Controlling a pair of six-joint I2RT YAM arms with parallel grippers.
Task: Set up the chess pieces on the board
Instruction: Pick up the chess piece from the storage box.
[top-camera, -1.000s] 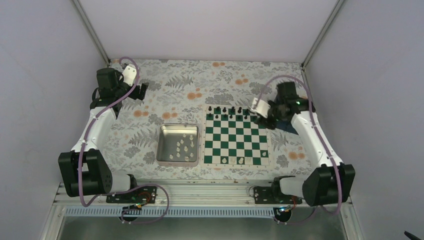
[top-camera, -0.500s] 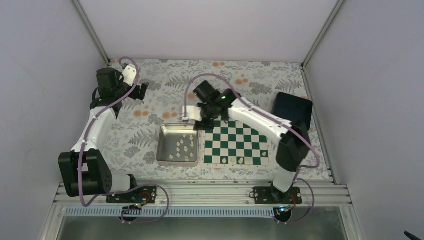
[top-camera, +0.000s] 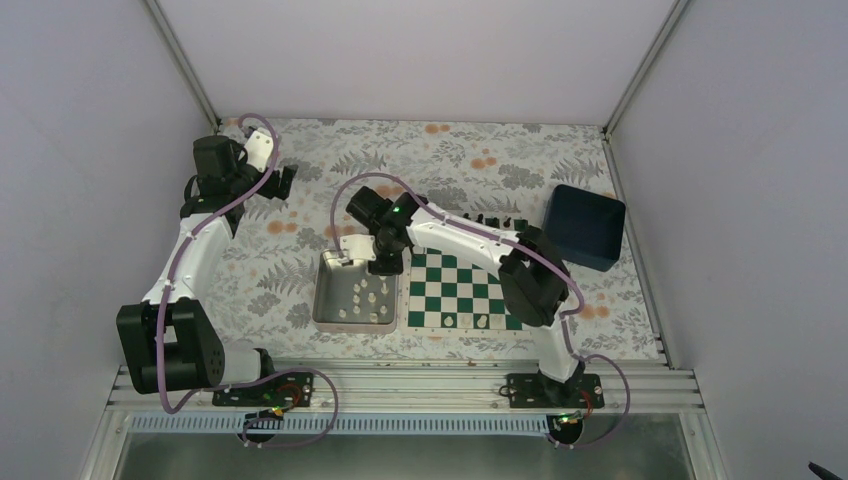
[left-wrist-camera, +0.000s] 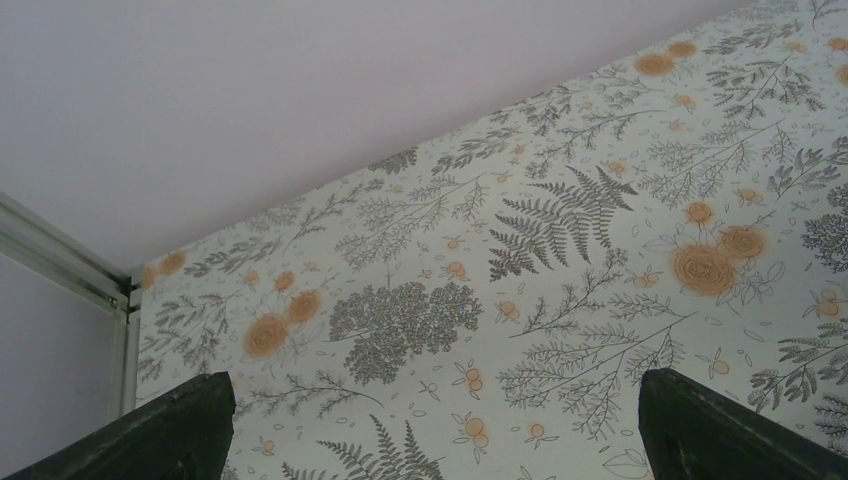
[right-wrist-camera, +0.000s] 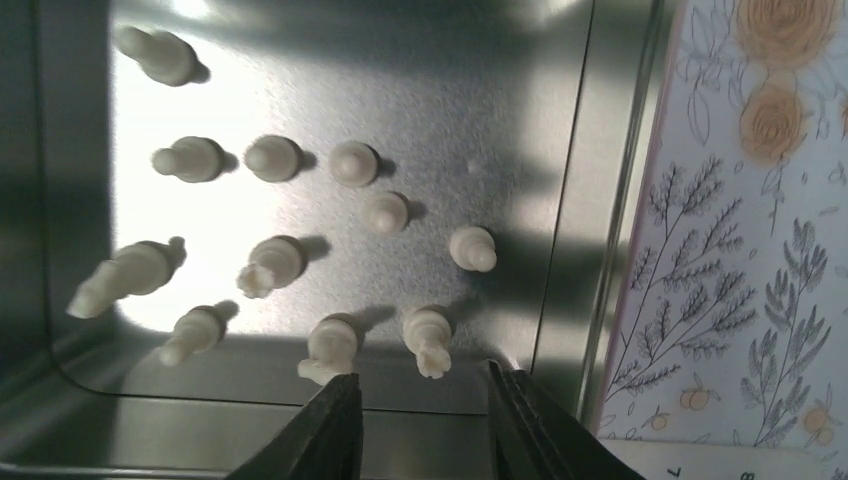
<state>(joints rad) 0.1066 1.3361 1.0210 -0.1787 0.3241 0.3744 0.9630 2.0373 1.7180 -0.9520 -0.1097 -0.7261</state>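
Observation:
The green and white board (top-camera: 470, 285) lies right of centre. A few black pieces (top-camera: 487, 219) stand along its far edge and a few cream pieces (top-camera: 470, 320) along its near edge. Several cream pieces (top-camera: 365, 295) lie and stand in the silver tray (top-camera: 320, 292). My right gripper (top-camera: 385, 265) hangs over the tray's far right corner. In the right wrist view it (right-wrist-camera: 420, 425) is open and empty, with a cream piece (right-wrist-camera: 428, 340) just ahead of the gap between its fingers. My left gripper (top-camera: 283, 183) is open and empty at the far left, over bare tablecloth (left-wrist-camera: 440, 320).
A dark blue box (top-camera: 583, 227) stands at the far right of the board. The tray's right wall (right-wrist-camera: 575, 230) runs close beside my right finger (right-wrist-camera: 535, 430). My right arm stretches across the board's far left part. Flowered cloth covers the table.
My right arm has swung from the board's far right corner leftward across the board to the tray, uncovering the blue box. The left arm has not moved.

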